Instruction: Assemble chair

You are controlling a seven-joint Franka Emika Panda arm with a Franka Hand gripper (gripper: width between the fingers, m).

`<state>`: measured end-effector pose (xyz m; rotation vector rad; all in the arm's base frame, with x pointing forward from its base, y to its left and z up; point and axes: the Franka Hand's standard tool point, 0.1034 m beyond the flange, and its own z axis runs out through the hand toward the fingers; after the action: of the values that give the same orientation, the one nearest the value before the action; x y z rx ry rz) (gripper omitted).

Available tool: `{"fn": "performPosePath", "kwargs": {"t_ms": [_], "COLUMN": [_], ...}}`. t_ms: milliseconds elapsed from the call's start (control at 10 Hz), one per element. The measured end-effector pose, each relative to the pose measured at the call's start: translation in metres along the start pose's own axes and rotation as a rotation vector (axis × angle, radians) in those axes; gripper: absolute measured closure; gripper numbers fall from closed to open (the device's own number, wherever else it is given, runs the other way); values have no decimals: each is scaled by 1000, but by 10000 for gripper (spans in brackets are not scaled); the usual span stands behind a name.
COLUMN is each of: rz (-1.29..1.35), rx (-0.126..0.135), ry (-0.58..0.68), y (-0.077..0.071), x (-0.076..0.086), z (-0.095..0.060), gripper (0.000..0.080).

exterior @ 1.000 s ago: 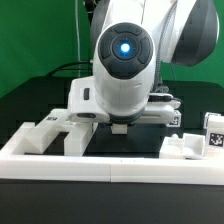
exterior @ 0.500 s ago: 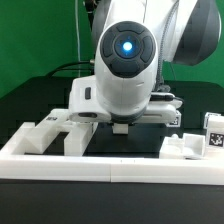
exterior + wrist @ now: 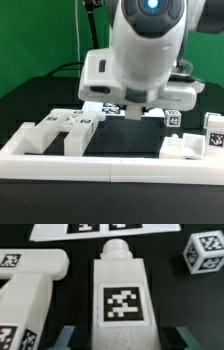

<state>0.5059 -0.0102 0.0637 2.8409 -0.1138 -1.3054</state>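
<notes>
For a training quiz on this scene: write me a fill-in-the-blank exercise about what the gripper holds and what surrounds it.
1. The gripper is shut on a long white piece that bears one black-and-white ____ on its face.
2. The table under the parts is ____ in colour.
3. The backdrop at the back of the scene is ____.
4. The small tagged block near the piece's rounded tip is shaped like a ____.

Missing words: tag; black; green; cube.
</notes>
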Motion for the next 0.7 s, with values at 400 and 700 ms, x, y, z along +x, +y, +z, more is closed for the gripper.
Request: {"fn": "performPosePath", "kwargs": {"t_ms": [400, 700], "rz": [-30, -9], "rx": [-2, 18], "ry": [192, 386], "y": [2, -14], "x": [13, 11], "z": [-13, -38], "gripper": [508, 508]}}
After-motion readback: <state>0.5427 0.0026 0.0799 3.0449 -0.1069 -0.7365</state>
